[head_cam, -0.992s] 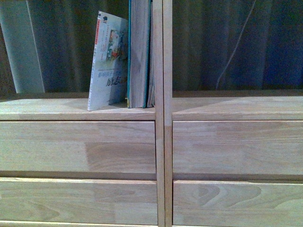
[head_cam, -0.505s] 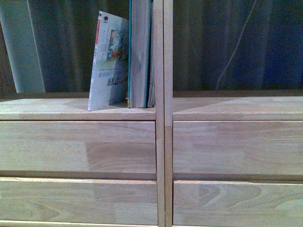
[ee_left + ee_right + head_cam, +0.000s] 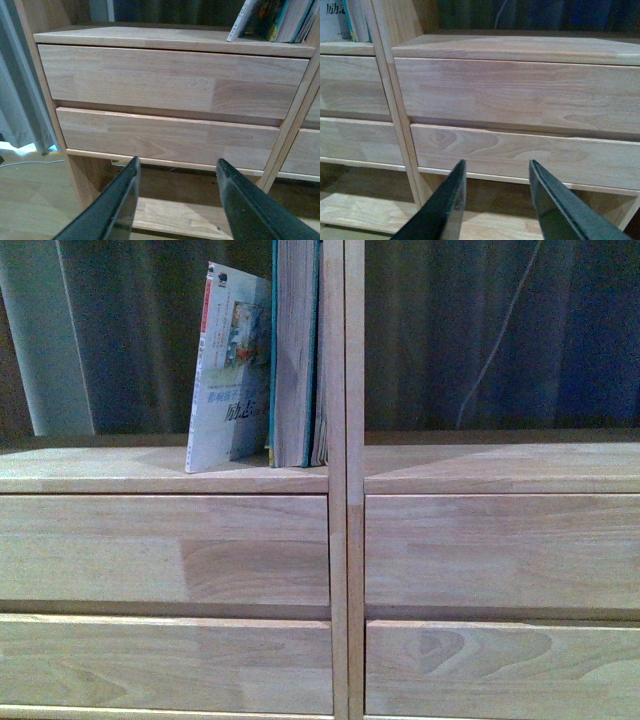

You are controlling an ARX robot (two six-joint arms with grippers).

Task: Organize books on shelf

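The pale wood shelf [image 3: 345, 540] fills the front view, with two drawer fronts in each column. In its left compartment the thick teal book [image 3: 297, 360] stands upright against the centre post. The thin white book [image 3: 228, 375] with Chinese characters leans against it on the left. Both books show at the edge of the left wrist view [image 3: 270, 20] and the right wrist view [image 3: 345, 20]. My left gripper [image 3: 177, 167] is open and empty, low before the left drawers. My right gripper [image 3: 497, 167] is open and empty, low before the right drawers.
Dark curtains hang behind the backless compartments, with a pale upright strip [image 3: 40, 340] at far left. A thin cord [image 3: 500, 330] hangs behind the right compartment. A low wooden board [image 3: 180, 215] lies under the drawers. Light floor and a grey curtain [image 3: 20, 115] show left of the shelf.
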